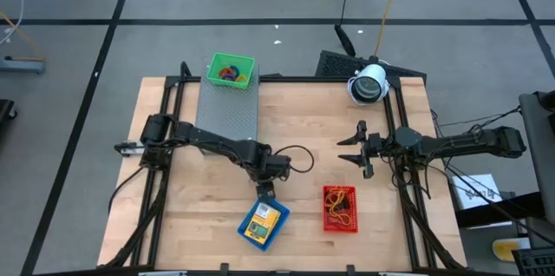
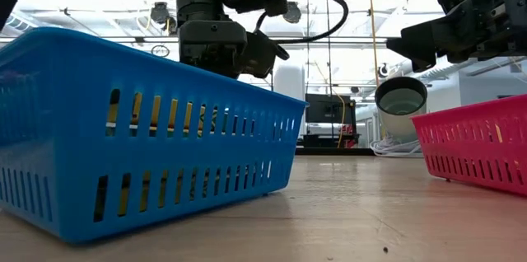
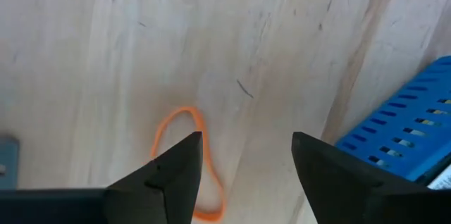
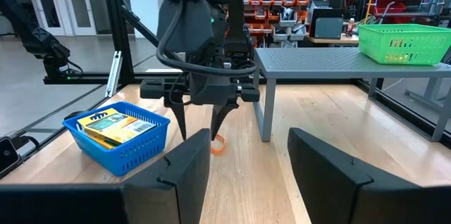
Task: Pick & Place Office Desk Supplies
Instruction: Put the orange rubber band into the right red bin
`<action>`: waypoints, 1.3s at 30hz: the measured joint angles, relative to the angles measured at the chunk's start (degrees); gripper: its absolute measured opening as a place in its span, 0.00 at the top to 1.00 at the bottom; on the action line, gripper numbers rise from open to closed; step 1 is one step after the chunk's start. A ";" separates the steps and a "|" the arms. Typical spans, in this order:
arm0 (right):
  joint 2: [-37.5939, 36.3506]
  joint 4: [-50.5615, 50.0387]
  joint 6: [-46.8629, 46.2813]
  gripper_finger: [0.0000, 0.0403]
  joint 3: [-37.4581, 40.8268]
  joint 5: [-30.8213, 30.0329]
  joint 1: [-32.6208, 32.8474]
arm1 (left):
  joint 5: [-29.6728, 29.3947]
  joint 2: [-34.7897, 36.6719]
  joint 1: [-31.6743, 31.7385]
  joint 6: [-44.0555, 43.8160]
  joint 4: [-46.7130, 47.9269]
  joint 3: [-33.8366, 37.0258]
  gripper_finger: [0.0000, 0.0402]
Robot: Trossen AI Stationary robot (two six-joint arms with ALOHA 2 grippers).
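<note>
An orange rubber band (image 3: pixel 184 155) lies flat on the wooden table (image 1: pixel 303 120), just beside the blue basket (image 1: pixel 263 224). That basket holds yellow packets (image 4: pixel 109 124). My left gripper (image 3: pixel 246 139) points down over the band, open, fingertips a little above the table; one finger hides part of the loop. In the right wrist view the band (image 4: pixel 218 145) lies under the left gripper (image 4: pixel 199 131). The red basket (image 1: pixel 340 208) holds thin band loops. My right gripper (image 1: pixel 354 147) waits open at the table's right side, pointing level toward the left.
A grey perforated metal platform on legs stands at the far left with a green basket (image 1: pixel 231 70) of coloured bands on its far end. A white round open container sits at the far right. Bare wood lies between the two arms.
</note>
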State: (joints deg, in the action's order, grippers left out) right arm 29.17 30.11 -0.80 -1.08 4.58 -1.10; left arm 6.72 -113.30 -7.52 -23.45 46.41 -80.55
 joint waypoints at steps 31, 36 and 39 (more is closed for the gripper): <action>0.00 -0.02 -0.02 0.55 0.00 0.00 0.00 | -1.83 0.11 3.64 2.41 1.43 0.63 0.51; -0.02 0.00 -0.02 0.55 0.00 0.00 0.00 | -2.69 0.10 3.64 2.28 1.48 0.63 0.51; 0.00 -0.02 -0.02 0.55 0.00 -0.02 0.00 | -3.48 0.10 3.64 1.06 1.48 0.63 0.51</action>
State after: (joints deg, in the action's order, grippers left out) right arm 29.17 30.09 -0.82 -1.08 4.56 -1.10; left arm 3.24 -113.20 -3.88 -22.39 47.89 -79.92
